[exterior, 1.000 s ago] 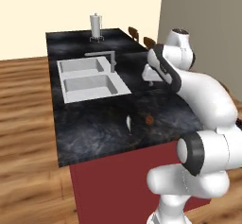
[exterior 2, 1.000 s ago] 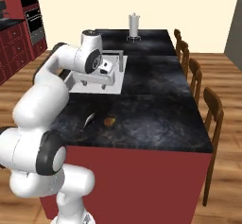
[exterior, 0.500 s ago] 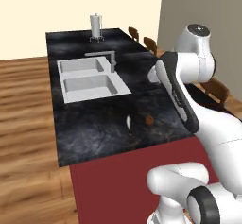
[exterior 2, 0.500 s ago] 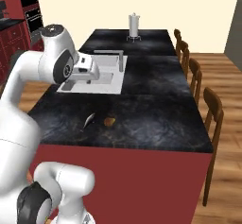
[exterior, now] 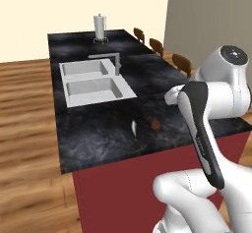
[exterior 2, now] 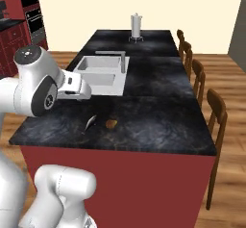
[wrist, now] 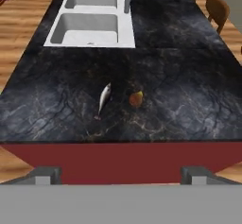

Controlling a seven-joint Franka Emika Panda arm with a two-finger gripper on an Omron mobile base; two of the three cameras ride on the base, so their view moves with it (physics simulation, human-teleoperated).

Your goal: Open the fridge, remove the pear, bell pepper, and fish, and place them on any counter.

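Fish (wrist: 104, 97): lies flat on the counter (wrist: 189, 76), near the front edge, between that edge and the front basin of the double sink (wrist: 90, 24). Silvery, slim, body running roughly front to back.

Pear (wrist: 136, 99): just beside the fish on its right as the hand camera looks, apart from it, same strip of counter near the front edge. Small brownish rounded fruit; stem too small to make out.

Gripper (wrist: 121, 175): fingers spread wide apart, nothing between them. It sits back from the front edge of the counter, looking along the top toward the sink, well clear of both items.

Progress, judged from this layout: 2 of 3 items appear delivered (fish, pear). Bell pepper: none on the visible stretch of counter, so it likely remains to be fetched. With an empty hand backed off the counter, the next step is probably a return trip for item 3. The faucet (exterior: 114, 61) and a metal canister (exterior: 100, 27) at the far end are untouched.
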